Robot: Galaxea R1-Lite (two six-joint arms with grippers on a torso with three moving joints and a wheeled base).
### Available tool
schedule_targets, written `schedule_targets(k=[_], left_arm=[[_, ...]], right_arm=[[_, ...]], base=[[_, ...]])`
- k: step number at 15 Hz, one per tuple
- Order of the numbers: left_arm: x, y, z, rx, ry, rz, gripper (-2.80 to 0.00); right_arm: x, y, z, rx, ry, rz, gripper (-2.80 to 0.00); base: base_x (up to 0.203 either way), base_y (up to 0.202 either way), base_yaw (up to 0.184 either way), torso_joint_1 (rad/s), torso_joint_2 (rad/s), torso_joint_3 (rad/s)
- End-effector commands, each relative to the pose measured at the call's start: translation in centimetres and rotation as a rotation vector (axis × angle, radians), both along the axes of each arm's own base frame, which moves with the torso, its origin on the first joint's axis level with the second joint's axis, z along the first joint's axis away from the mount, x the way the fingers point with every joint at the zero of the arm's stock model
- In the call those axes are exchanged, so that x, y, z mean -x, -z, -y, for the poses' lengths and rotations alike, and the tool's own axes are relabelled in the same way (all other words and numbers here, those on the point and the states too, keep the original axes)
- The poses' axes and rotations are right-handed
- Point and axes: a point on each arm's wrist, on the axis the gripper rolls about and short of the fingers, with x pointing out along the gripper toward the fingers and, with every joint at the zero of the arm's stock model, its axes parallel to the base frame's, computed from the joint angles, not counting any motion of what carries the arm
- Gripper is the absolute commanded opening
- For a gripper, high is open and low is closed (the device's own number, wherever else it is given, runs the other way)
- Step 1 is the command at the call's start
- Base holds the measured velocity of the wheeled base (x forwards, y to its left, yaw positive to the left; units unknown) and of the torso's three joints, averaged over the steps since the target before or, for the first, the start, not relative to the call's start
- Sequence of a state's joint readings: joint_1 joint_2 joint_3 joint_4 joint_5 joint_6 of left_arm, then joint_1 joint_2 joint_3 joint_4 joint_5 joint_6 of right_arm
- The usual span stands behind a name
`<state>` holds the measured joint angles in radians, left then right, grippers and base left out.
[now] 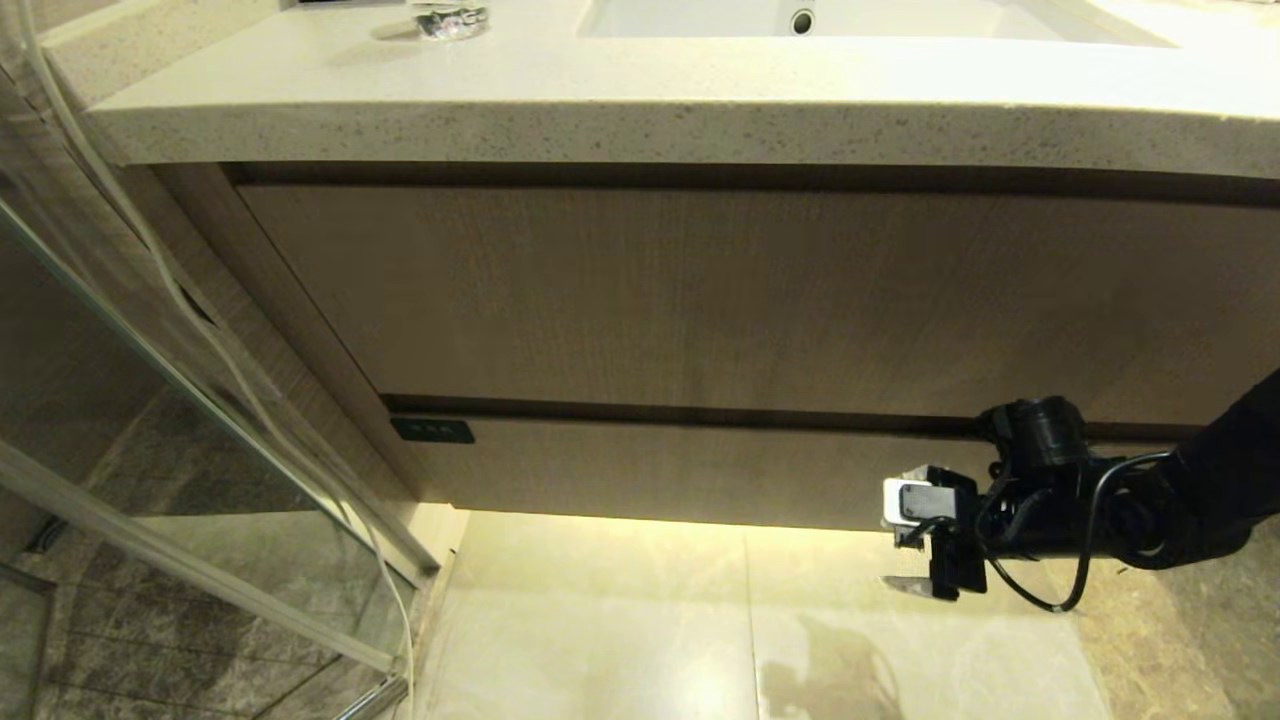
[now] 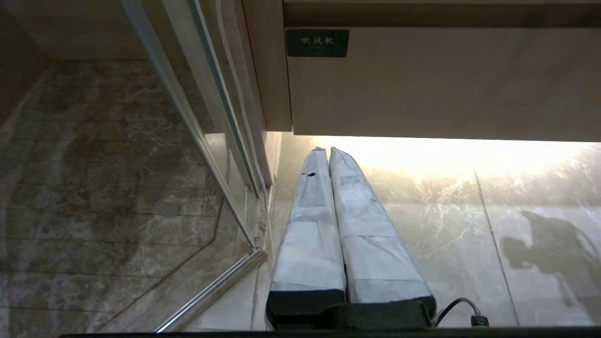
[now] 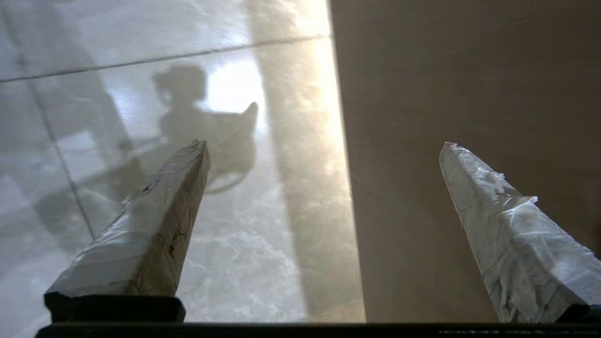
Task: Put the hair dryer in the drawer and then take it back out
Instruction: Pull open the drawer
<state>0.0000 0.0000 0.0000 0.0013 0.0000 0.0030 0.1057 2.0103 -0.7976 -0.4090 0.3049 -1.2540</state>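
drawer (image 1: 700,470) shut; hair dryer nowhere in view, perhaps inside. our right gripper (image 1: 905,545), fingers spread wide and empty, straddles the drawer's lower edge. left gripper (image 2: 328,155) pressed closed, idle. next we likely hook the underside and pull.

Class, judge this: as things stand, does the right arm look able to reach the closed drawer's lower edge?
Probably yes. The open right gripper sits at the drawer front's bottom edge, nothing between them.
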Motion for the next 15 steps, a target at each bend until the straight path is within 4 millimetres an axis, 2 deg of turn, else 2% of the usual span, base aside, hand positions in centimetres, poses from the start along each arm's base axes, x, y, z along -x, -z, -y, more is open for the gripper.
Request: schedule_targets(k=[1, 4, 7, 15], left_arm=[[0.0, 0.0, 0.0, 0.0, 0.0, 0.0, -2.8], [0.0, 0.0, 0.0, 0.0, 0.0, 0.0, -2.8], [0.0, 0.0, 0.0, 0.0, 0.0, 0.0, -2.8], [0.0, 0.0, 0.0, 0.0, 0.0, 0.0, -2.8]], right_arm=[[0.3, -1.5, 0.0, -0.003, -0.008, 0.053, 0.0], [0.9, -2.6, 0.1, -0.011, -0.009, 0.083, 0.0], [0.5, -3.1, 0.0, -0.018, -0.012, 0.126, 0.0], [-2.2, -2.1, -1.4, -0.059, -0.019, 0.211, 0.0]], base=[[0.0, 0.0, 0.0, 0.0, 0.0, 0.0], [0.0, 0.0, 0.0, 0.0, 0.0, 0.0], [0.0, 0.0, 0.0, 0.0, 0.0, 0.0], [0.0, 0.0, 0.0, 0.0, 0.0, 0.0]])
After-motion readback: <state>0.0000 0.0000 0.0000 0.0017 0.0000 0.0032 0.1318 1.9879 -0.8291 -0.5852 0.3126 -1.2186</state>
